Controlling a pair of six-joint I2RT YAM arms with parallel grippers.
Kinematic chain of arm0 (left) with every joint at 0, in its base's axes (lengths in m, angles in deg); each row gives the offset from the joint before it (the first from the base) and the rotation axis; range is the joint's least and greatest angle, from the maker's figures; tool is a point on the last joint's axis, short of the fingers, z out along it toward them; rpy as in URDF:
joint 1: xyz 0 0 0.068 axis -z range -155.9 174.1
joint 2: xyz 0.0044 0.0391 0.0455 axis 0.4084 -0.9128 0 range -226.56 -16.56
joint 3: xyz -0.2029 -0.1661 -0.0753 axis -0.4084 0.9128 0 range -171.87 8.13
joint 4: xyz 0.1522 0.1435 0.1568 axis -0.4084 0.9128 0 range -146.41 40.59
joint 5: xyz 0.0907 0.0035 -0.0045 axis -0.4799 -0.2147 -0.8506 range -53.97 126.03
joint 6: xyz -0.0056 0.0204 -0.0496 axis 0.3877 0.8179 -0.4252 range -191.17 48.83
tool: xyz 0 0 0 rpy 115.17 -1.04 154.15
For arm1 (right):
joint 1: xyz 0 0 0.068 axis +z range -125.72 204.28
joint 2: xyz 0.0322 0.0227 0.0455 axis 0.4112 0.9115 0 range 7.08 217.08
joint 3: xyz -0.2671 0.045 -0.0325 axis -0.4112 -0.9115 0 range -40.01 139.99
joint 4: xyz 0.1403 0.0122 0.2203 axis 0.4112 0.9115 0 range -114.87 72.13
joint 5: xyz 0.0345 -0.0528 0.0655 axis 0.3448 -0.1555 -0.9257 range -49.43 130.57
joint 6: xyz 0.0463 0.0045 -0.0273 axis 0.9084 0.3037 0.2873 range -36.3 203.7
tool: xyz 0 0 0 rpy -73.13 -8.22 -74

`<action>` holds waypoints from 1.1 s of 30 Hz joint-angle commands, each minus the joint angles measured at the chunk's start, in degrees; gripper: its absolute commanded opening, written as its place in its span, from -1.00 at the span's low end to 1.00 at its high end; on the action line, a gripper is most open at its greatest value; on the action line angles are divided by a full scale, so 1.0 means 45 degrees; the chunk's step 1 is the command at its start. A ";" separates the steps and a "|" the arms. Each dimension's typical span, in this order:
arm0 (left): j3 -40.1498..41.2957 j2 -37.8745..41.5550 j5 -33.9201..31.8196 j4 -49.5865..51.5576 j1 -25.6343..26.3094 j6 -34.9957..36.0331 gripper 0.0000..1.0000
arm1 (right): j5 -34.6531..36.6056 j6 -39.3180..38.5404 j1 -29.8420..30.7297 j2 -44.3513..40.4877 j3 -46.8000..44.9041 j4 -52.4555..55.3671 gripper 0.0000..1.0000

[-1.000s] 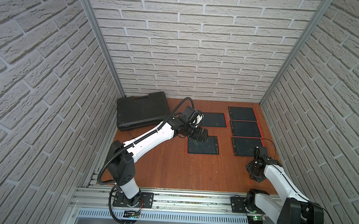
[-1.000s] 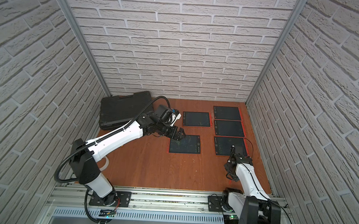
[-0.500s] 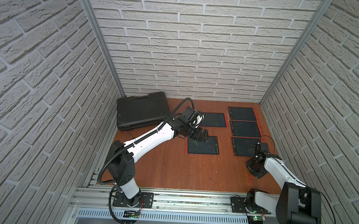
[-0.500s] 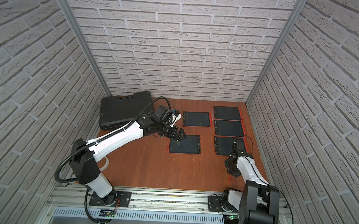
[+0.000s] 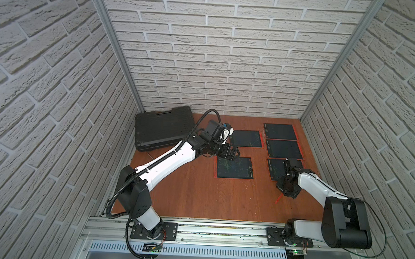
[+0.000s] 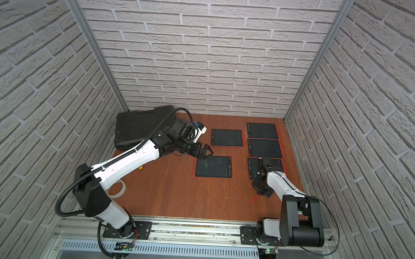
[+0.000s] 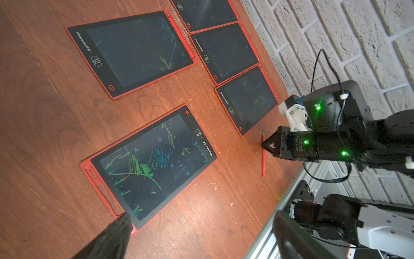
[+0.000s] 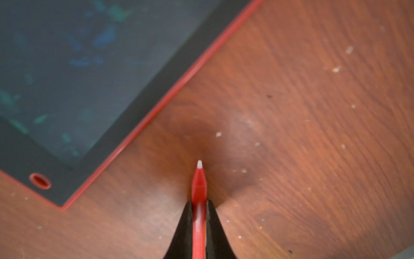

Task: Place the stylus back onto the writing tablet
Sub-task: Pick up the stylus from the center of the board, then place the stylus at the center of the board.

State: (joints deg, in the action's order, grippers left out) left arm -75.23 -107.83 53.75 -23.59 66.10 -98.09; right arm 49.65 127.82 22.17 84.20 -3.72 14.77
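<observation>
The red stylus (image 8: 199, 179) is held just above the wooden table near the front right, also seen in both top views (image 5: 278, 199) (image 6: 254, 199) and in the left wrist view (image 7: 263, 161). My right gripper (image 8: 199, 203) is shut on the stylus near its white-tipped end, pointing down at the table (image 5: 285, 190). The writing tablet (image 5: 233, 167) with scribbles and an empty slot along its red edge (image 7: 98, 181) lies mid-table. My left gripper (image 7: 201, 220) hangs open over that tablet's far left corner (image 6: 206, 152), holding nothing.
Several other red-framed tablets (image 5: 279, 132) lie at the back right, and one (image 8: 67, 89) lies right beside the stylus. A black case (image 5: 163, 128) sits at the back left. A tape roll (image 6: 118, 190) lies near the left arm. A metal rail (image 5: 209, 231) borders the front.
My right gripper's jaws have closed onto the stylus, and the right arm has shifted slightly. The left arm has risen slightly and stayed open.
</observation>
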 commanded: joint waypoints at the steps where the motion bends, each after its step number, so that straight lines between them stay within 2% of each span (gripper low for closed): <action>1: -0.0861 0.0182 0.0314 -0.0267 -0.0397 0.0552 0.96 | -0.0230 0.0100 0.1045 0.0798 -0.0062 0.0123 -0.71; 8: -0.1233 -0.0466 0.1550 -0.0835 -0.1728 0.0509 0.96 | 0.0189 0.0286 0.2855 0.1578 0.0879 0.0220 -0.70; 18: -0.1782 -0.1296 0.1812 -0.0763 -0.2027 0.1746 0.96 | 0.0592 0.0489 0.5805 0.2854 0.2166 0.0032 -0.72; 22: -0.1098 -0.1173 0.3590 -0.1399 -0.2442 0.2114 0.96 | 0.0163 0.0235 0.6790 0.3032 0.2254 -0.0777 -0.73; 25: -0.0749 -0.0896 0.4080 -0.1410 -0.2606 0.2227 0.96 | -0.0346 -0.0093 0.7332 0.3003 0.1972 -0.1695 -0.64; 28: -0.0471 -0.0452 0.4140 -0.1354 -0.2608 0.2458 0.96 | -0.0515 -0.0543 0.7675 0.2893 0.1724 -0.2108 -0.58; 33: -0.0268 0.0249 0.3241 -0.1150 -0.2643 0.2871 0.96 | -0.0383 -0.0892 0.8004 0.2213 0.1424 -0.1822 -0.50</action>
State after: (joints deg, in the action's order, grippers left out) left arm -76.89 -110.69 69.05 -27.41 54.41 -87.42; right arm 49.92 125.35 57.19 95.28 5.03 5.68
